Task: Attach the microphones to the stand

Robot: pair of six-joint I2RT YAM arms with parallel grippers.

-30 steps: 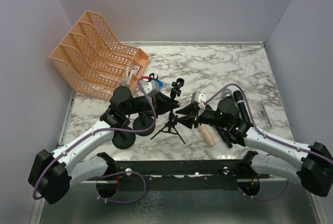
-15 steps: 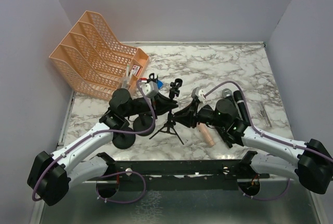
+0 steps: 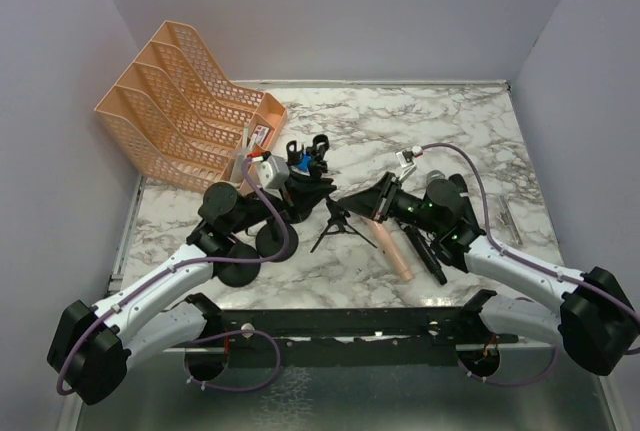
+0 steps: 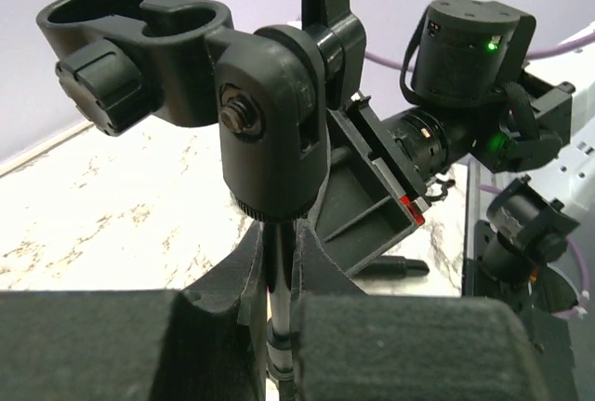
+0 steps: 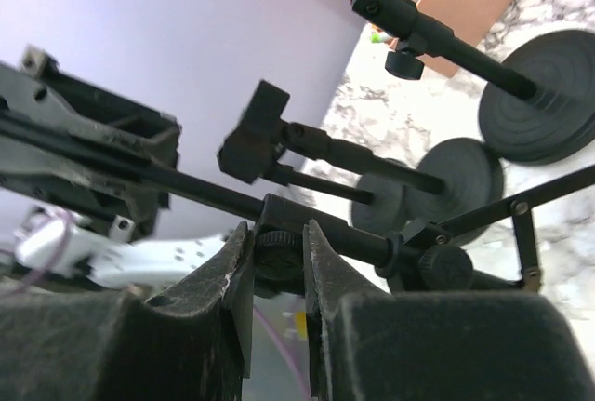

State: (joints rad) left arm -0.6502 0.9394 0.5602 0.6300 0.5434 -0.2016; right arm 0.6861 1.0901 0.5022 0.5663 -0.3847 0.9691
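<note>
Above the table point(image 3: 450, 131), left fingers point(image 4: 228, 289) clamp the stand, and right fingers point(image 5: 218, 280), angled inward, are opening around its knob.

The black tripod stand point(image 3: 338, 228) leans tilted, clip head toward the far left. The pale pink microphone point(image 3: 396, 254) lies flat just right of its legs, with a black microphone point(image 3: 426, 259) alongside.

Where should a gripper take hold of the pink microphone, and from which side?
Around the middle of the pink microphone, straight down from above, jaws across its narrow body. It lies flat on the table, and a black microphone lies close beside it, so a sideways approach would probably be cramped.
</note>
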